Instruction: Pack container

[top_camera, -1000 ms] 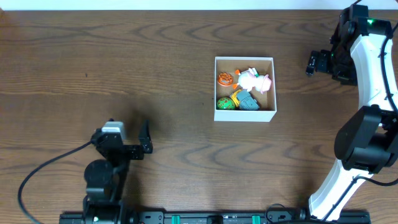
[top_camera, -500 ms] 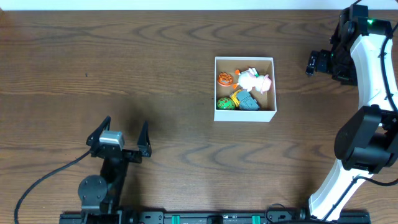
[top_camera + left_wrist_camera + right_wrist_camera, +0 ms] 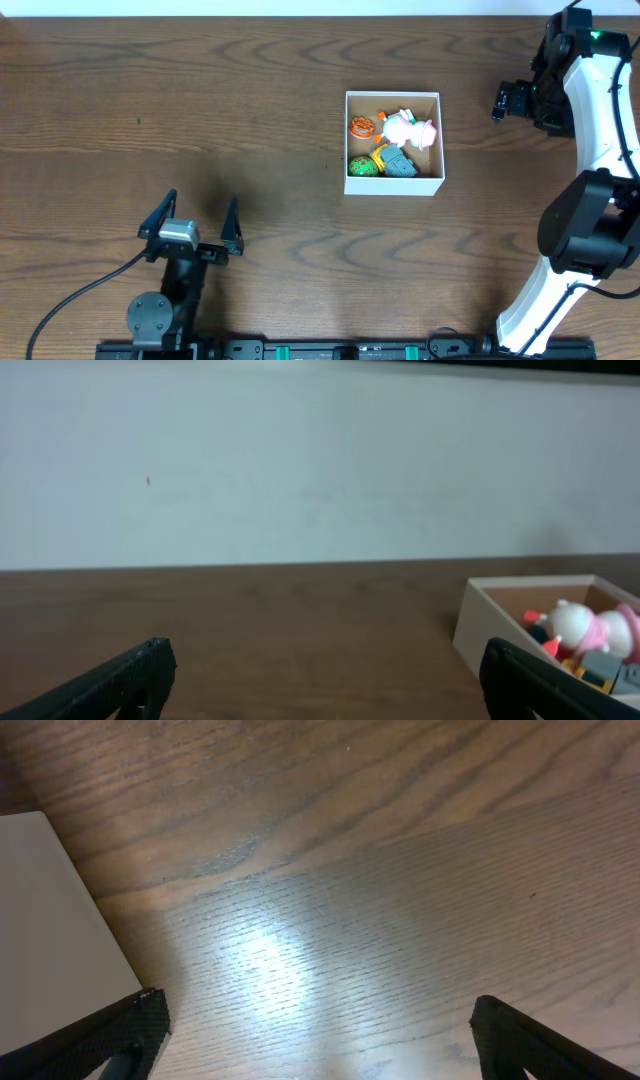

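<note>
While the left gripper (image 3: pixel 202 196) and right gripper (image 3: pixel 503 102) gape wide and empty, the square white-walled, brown-lined container (image 3: pixel 394 185) sits right of the brown wooden table's (image 3: pixel 250 100) centre. Small colourful toys (image 3: pixel 392 140) lie inside.

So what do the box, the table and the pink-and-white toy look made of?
The container looks like thin cardboard: matte white walls, brown inside, crisp corners. The table shows dark wood grain with a soft sheen; solid wood or laminate, unclear. The pink and white toy looks smooth, probably plastic or rubber.
</note>
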`<state>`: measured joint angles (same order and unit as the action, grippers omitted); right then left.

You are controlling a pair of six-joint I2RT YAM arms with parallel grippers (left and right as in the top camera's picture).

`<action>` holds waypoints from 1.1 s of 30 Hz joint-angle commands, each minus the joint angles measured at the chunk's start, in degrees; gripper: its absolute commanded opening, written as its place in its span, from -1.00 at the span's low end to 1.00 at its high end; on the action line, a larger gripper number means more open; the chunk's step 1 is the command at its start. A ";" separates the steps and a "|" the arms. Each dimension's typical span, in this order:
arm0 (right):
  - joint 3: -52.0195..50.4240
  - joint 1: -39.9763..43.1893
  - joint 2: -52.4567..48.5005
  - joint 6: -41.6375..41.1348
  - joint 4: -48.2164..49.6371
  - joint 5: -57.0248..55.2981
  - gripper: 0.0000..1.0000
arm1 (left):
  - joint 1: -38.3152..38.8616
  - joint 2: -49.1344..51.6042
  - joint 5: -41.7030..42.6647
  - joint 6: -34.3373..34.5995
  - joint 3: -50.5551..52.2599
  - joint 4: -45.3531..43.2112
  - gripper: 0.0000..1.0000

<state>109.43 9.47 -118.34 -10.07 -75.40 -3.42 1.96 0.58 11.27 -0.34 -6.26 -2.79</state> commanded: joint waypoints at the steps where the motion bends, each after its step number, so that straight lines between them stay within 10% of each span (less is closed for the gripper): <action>1: -0.04 0.31 0.59 -0.61 0.00 -0.22 0.98 | -0.28 -0.48 0.31 -1.22 0.96 -0.15 0.96; 33: -0.04 0.31 0.59 -0.61 0.00 -0.22 0.98 | -2.05 -0.33 -0.33 -5.01 6.03 5.88 0.96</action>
<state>109.43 9.47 -118.32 -10.07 -75.40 -3.42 0.16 0.58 10.31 -4.56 -1.10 0.89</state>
